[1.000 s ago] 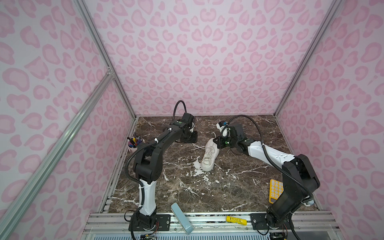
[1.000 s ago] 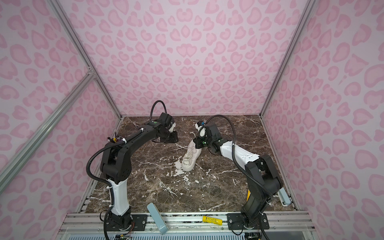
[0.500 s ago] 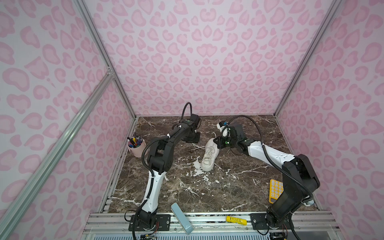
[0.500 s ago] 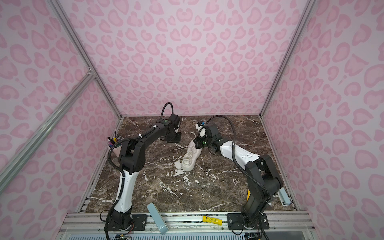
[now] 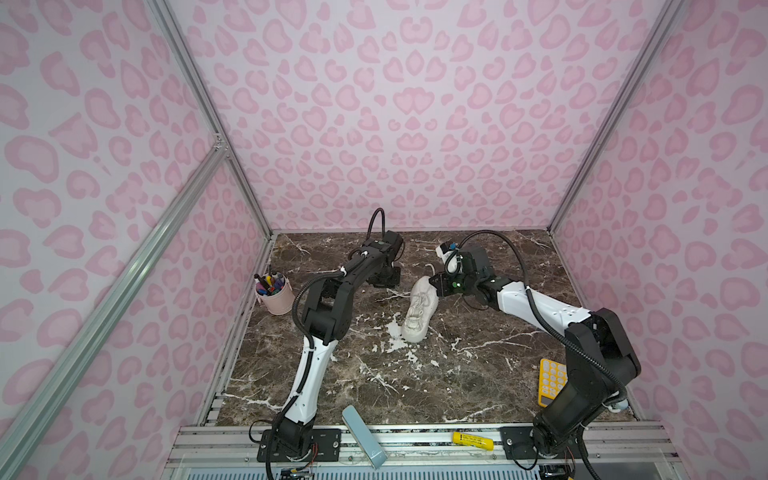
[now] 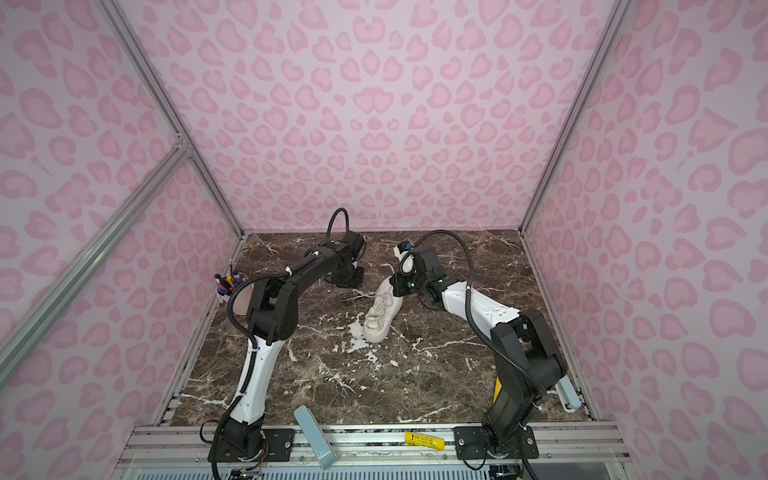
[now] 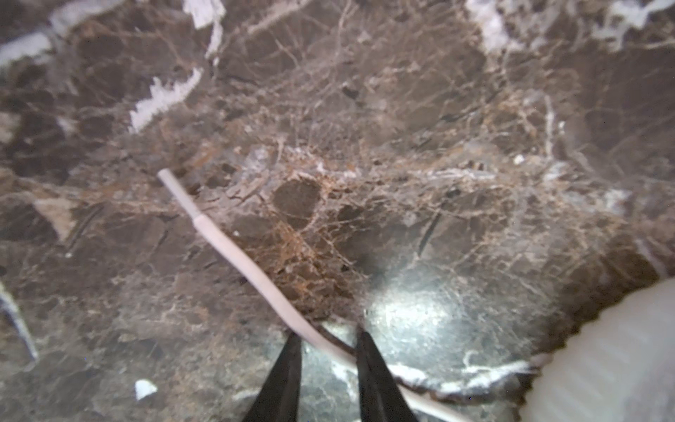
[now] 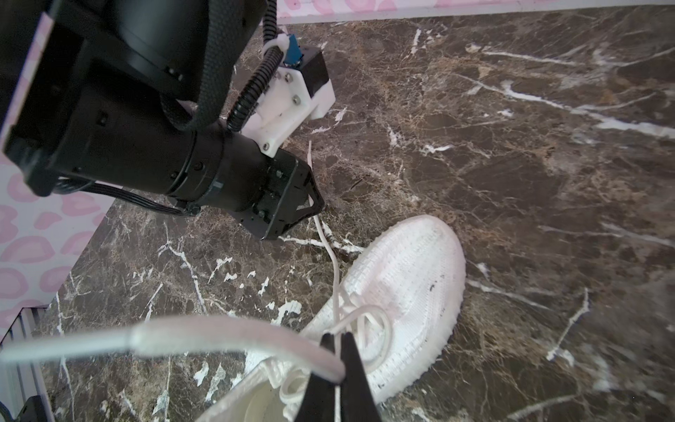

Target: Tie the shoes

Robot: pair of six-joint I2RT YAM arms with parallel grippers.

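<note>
Left gripper (image 7: 327, 334) nearer knit sneaker (image 8: 401, 277), astride thin lace (image 7: 233, 252).

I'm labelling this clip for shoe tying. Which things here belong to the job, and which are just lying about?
Job: sneaker; laces; left end effector, astride one lace; right end effector, pinching the other.

Lying about: pen cup; yellow calculator; blue-grey block; yellow tube.

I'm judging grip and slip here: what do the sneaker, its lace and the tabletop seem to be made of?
Sneaker: white knitted fabric, matte; a ribbed weave shows on the toe.
Lace: thin round textile cord, matte, with a smoother tip sleeve, probably plastic.
Tabletop: dark brown marble or a marble-look laminate, polished; white veins and a bright glare patch.
</note>
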